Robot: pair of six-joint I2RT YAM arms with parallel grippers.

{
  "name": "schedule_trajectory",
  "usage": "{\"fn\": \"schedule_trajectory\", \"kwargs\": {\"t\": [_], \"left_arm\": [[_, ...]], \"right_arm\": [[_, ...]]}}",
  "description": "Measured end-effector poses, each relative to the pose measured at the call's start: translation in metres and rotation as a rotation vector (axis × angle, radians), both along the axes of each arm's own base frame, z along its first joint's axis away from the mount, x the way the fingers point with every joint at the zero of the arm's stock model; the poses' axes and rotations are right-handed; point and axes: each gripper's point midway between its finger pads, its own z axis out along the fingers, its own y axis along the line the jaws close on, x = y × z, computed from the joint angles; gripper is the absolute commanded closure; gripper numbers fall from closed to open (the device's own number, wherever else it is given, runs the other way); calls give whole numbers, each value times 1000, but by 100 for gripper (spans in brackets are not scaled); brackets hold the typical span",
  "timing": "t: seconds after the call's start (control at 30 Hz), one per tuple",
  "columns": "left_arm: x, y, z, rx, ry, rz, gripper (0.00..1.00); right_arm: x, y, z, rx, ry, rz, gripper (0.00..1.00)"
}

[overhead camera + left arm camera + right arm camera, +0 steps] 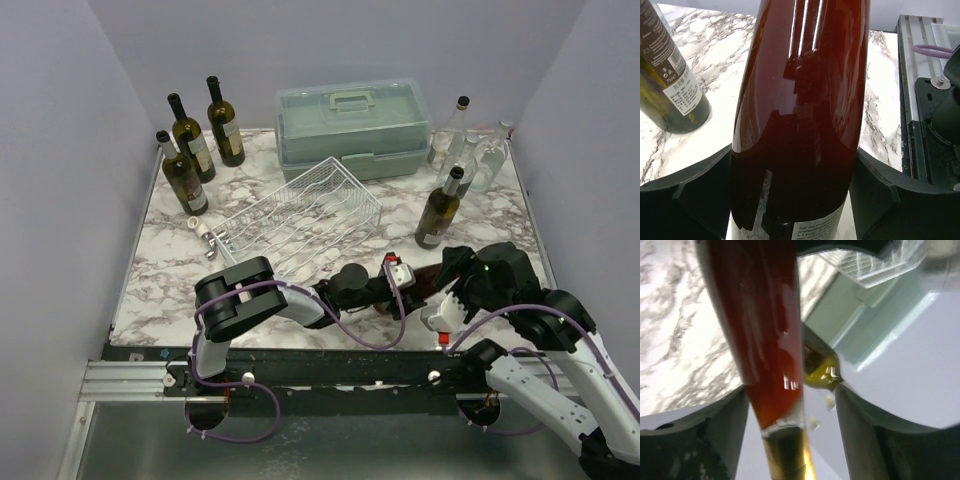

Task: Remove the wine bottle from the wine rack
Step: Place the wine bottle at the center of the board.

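the wine rack point(300, 215) sits on the counter point(150, 280). right of it, near the front edge, the left end effector point(792, 157) clamps the wine bottle point(800, 100) by its body; the right end effector point(792, 405) stands open around the neck.

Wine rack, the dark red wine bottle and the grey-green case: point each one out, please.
wine rack point(305, 215): top external view, middle of its wire grid.
wine bottle point(800, 100): left wrist view, its dark red body.
grey-green case point(335, 125): top external view, its lid.
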Motion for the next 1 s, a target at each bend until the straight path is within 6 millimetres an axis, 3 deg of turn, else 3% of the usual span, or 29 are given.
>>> {"fn": "schedule_trajectory", "kwargs": {"t": [0.03,0.1,0.47,0.7,0.87,1.0], "left_arm": [[0,0,0,-2,9,1,100],[1,1,0,-6,25,12,100],[2,7,-8,-10,77,43,100],[5,11,-6,-43,92,77,100],[7,13,-6,-54,99,93,100],[8,15,-6,-65,105,108,100]], "right_arm": [[1,3,6,20,-13,7,8],[2,9,20,64,-51,24,1],[-16,25,46,238,-69,88,0],[-39,36,106,574,-2,15,1],[-37,40,127,875,130,-188,0],[-9,40,145,1154,239,-498,1]]}}
